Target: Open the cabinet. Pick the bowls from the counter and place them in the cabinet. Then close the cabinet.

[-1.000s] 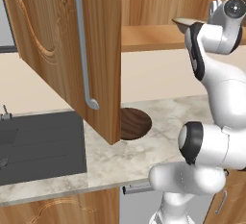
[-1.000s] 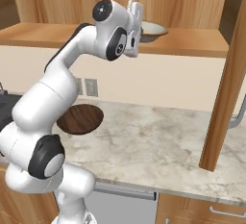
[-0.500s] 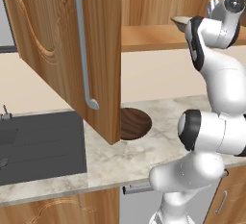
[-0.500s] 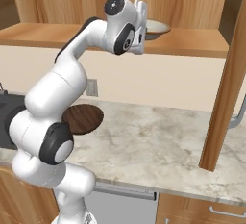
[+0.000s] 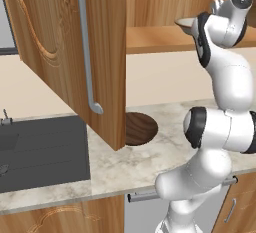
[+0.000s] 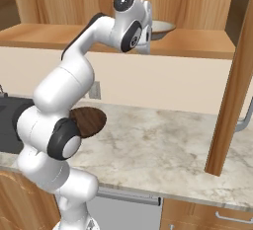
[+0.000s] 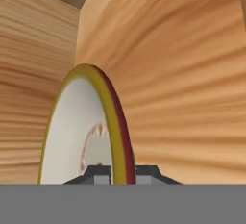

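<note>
Up on the cabinet [image 6: 197,44] shelf my hand [image 7: 121,172] grips the rim of one tan bowl [image 6: 160,27]; one dark wooden bowl [image 5: 140,128] sits on the counter [image 6: 163,150] near its back edge, partly screened by the open left door [image 5: 70,52]; I count two bowls.

The arm [image 6: 74,76] reaches up from the lower left, its hand at the tan bowl [image 6: 162,28], which sits over the cabinet [image 6: 197,44] shelf. The gripper's fingers are hidden behind the wrist. The dark wooden bowl [image 6: 91,120] lies on the counter [image 6: 158,150], partly behind the arm's elbow. An open door [image 6: 232,100] stands at the right, edge-on, with a grey handle [image 6: 245,121] beside it.
</note>
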Controlling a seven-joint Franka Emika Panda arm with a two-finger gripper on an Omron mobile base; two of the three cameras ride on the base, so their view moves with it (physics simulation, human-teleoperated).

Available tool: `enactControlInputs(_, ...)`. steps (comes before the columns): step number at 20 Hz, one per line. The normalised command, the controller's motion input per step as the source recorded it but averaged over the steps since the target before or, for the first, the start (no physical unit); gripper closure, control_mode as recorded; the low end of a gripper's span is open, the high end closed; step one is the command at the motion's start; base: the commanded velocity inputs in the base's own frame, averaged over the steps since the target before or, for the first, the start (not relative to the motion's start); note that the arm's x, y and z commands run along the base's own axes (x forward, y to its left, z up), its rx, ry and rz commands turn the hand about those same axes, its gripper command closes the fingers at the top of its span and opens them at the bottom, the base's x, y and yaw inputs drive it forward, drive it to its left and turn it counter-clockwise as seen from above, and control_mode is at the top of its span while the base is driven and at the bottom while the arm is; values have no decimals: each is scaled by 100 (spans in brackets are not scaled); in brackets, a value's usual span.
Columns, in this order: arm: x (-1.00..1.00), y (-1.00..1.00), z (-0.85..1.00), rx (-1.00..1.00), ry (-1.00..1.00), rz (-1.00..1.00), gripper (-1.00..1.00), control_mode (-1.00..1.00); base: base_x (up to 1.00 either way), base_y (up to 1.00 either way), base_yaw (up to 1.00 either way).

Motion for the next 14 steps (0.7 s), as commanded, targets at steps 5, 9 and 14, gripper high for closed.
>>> enactControlInputs(5,43,0,-22,0,7,2,100,-100,0,0,0)
enactControlInputs(9,16,-8,-18,1,5,2,-100,-100,0,0,0)
enactControlInputs(14,-8,-17,0,5,0,3,-100,-100,0,0,0)
